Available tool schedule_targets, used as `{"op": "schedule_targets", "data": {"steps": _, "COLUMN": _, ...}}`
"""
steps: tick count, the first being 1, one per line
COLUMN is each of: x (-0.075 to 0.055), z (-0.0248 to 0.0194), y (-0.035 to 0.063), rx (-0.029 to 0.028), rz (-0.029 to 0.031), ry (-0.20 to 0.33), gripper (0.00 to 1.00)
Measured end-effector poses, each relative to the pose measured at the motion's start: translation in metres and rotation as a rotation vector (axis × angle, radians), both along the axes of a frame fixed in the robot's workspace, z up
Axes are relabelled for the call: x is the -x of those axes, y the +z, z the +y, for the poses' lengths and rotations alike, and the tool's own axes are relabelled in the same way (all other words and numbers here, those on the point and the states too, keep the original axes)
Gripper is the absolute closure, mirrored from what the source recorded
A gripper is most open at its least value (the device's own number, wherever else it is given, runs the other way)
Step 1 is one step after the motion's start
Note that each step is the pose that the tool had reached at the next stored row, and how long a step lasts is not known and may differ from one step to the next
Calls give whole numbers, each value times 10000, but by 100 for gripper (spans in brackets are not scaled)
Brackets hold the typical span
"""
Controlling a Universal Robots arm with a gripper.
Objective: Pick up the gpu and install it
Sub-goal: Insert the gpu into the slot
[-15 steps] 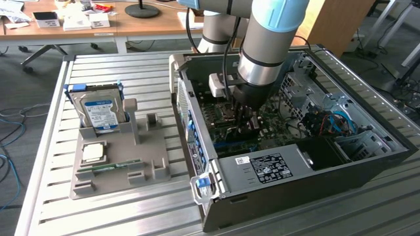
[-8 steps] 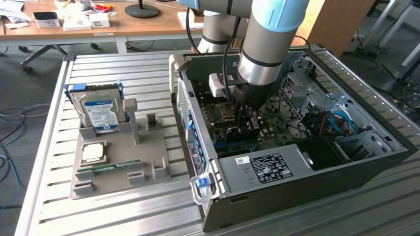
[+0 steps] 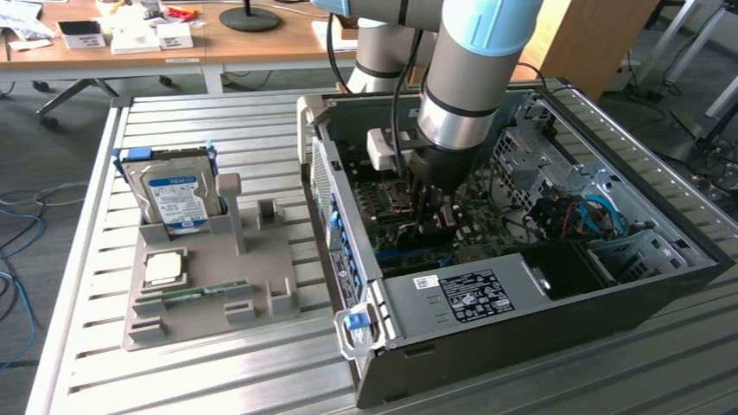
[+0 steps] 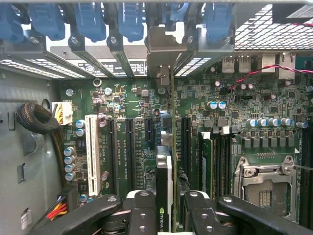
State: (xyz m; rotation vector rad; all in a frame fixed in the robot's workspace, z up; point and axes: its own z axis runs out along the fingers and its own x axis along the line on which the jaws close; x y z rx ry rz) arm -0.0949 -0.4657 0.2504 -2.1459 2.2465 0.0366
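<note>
The gpu (image 4: 165,169) shows edge-on in the wrist view, a thin green card with a dark face. It stands upright over the motherboard (image 4: 127,98) among the black expansion slots. Its silver bracket (image 4: 164,46) reaches the case's rear wall under the blue latches (image 4: 132,19). My gripper (image 4: 168,218) is shut on the card's upper edge, a black finger (image 4: 142,215) on either side. In the exterior view the gripper (image 3: 429,207) is lowered deep inside the open computer case (image 3: 645,285), above the motherboard. I cannot tell whether the card sits fully in its slot.
On the slatted table, a grey holder (image 3: 271,259) carries the silver hard drive (image 3: 175,194), a processor chip (image 3: 162,269) and a memory stick (image 3: 199,292). Inside the case lie the power supply (image 3: 467,296), a white slot (image 4: 91,152), seated memory (image 4: 205,161) and the processor socket (image 4: 266,186).
</note>
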Motion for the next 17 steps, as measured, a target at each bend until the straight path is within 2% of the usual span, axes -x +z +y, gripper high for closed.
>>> {"op": "schedule_targets", "data": {"steps": 17, "x": 1, "z": 14, "y": 0, "rx": 11, "rz": 0, "ry": 0, "gripper": 74}}
